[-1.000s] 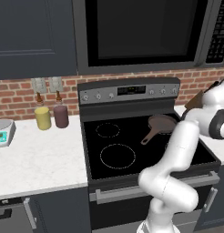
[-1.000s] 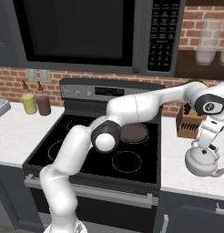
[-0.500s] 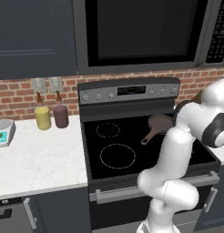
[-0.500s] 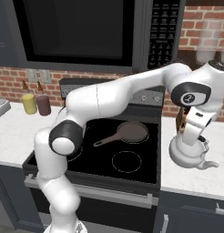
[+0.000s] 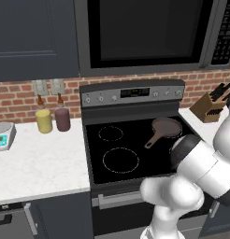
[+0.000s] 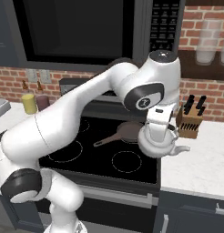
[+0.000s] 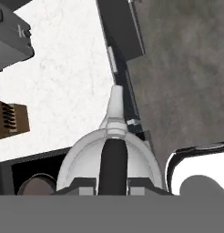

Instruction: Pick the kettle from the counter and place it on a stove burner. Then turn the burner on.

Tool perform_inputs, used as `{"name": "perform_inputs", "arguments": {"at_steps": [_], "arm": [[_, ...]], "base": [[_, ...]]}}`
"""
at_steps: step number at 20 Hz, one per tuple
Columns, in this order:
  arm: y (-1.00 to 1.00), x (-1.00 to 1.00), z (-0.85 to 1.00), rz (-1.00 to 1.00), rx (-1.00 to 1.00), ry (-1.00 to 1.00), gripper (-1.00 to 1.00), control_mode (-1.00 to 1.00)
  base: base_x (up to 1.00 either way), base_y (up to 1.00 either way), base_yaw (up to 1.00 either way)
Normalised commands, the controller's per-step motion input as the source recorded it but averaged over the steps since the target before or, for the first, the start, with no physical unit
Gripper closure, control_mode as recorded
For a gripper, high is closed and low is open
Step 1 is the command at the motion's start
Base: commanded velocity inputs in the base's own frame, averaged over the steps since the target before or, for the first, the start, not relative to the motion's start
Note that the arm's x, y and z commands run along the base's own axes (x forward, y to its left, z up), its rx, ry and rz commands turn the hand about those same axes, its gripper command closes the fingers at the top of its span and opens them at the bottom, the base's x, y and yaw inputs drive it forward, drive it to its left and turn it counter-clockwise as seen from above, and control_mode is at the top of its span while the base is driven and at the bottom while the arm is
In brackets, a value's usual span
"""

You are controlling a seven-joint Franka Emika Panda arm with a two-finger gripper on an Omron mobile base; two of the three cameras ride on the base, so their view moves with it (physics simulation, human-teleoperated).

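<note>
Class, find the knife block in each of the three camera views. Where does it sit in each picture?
Left base view: knife block at the right edge, just above mid-height.
Right base view: knife block right of centre, beside the arm.
Hand view: knife block at the left edge, at mid-height.
Shared landmark: the brown skillet on the cooktop near the block.
</note>
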Motion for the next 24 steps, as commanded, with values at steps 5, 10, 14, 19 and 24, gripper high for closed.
{"name": "perform_inputs", "arguments": {"at_steps": [5,10,14,19,24], "arm": [[1.00,0.00,0.13,0.32,-0.16,-0.03,1.00,-1.00],[0.99,0.00,0.26,0.39,-0.13,0.01,1.00,-1.00],[0.91,0.00,0.38,0.42,-0.09,0.14,1.00,-1.00],[0.85,0.00,0.22,0.36,-0.09,0.16,1.00,-1.00],[0.70,0.00,0.04,0.26,-0.06,0.15,1.00,-1.00]], "base": [[0.00,0.00,0.00],[0.00,0.00,0.00],[0.00,0.00,0.00],[0.00,0.00,0.00],[0.00,0.00,0.00]]}}
